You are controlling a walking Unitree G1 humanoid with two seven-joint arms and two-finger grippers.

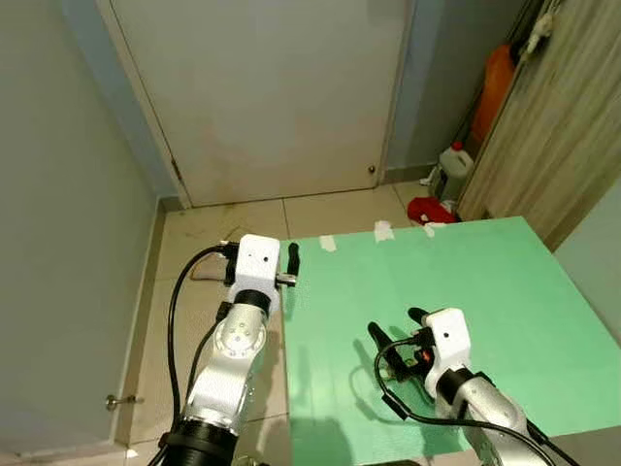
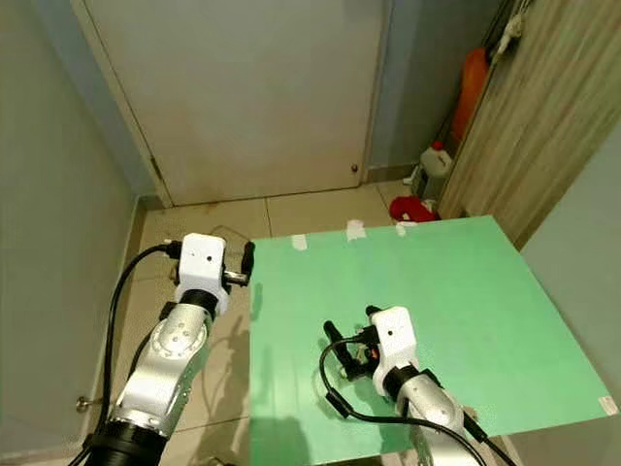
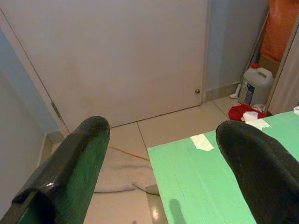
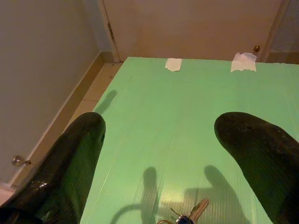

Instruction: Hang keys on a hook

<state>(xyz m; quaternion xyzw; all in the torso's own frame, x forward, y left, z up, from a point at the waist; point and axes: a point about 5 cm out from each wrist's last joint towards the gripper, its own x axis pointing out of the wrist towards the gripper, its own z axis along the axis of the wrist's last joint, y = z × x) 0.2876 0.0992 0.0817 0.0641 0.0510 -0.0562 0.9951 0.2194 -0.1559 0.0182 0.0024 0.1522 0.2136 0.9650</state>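
Green board (image 1: 466,291) is lying taped at its far edge, floor (image 1: 243,218) and door (image 1: 262,87) beyond. I am holding my right gripper (image 4: 159,154) above it, fingers apart, keys (image 4: 189,215) lying just under. My left gripper (image 3: 161,154), fingers apart, is hovering off the board's left edge.

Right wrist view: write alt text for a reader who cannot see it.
Two open black fingers of the right gripper hover over a green board, with a bunch of keys lying on it just below them. Two strips of white tape mark the board's far edge, before a closed door.
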